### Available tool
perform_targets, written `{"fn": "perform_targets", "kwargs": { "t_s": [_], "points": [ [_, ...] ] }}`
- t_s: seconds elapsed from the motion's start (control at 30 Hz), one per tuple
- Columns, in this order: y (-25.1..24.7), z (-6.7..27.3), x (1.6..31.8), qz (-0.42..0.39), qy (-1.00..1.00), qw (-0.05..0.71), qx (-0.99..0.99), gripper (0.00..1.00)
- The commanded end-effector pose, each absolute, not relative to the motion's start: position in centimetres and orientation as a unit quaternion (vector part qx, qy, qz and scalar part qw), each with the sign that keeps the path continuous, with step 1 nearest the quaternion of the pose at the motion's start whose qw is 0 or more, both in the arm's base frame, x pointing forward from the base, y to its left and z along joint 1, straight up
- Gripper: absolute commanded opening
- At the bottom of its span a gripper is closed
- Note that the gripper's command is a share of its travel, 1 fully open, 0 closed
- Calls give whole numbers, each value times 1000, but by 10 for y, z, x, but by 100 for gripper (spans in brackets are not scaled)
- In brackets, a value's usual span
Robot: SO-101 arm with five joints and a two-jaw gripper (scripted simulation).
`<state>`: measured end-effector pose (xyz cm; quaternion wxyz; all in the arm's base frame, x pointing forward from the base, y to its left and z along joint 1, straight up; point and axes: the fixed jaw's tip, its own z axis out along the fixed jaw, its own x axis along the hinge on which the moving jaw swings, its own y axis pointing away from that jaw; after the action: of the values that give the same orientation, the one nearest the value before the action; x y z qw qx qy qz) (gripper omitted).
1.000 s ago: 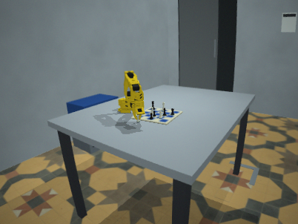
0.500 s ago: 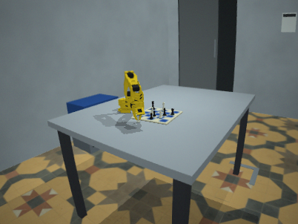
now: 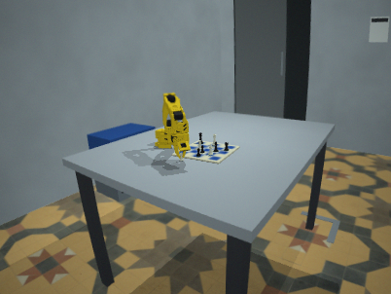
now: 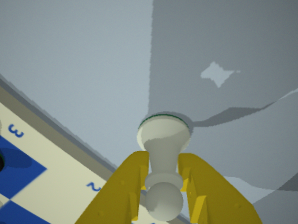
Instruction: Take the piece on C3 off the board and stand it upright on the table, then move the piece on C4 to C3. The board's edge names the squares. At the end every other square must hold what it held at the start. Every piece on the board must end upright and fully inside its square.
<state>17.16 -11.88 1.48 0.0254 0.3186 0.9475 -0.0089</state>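
Grey table (image 3: 272, 165) as landmark, dark legs. Blue box (image 3: 118, 134) behind its left edge. Dark door (image 3: 269, 58) beyond the far edge, white wall notice (image 3: 378, 29) to its right. Patterned tile floor (image 3: 160, 253) underneath.

Soft, even light throughout. The arm's grey shadow falls across the tabletop (image 3: 272, 161). Both views are slightly blurry, without glare.
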Motion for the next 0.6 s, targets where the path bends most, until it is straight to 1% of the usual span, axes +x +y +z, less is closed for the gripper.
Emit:
{"fn": "perform_targets", "kwargs": {
  "t_s": [0.0,0.33,0.57],
  "points": [
    [-117,9,167,-4,946,12,325,1],
    [-117,9,167,-4,946,12,325,8],
    [-117,9,167,-4,946,12,325,9]
  ]
}}
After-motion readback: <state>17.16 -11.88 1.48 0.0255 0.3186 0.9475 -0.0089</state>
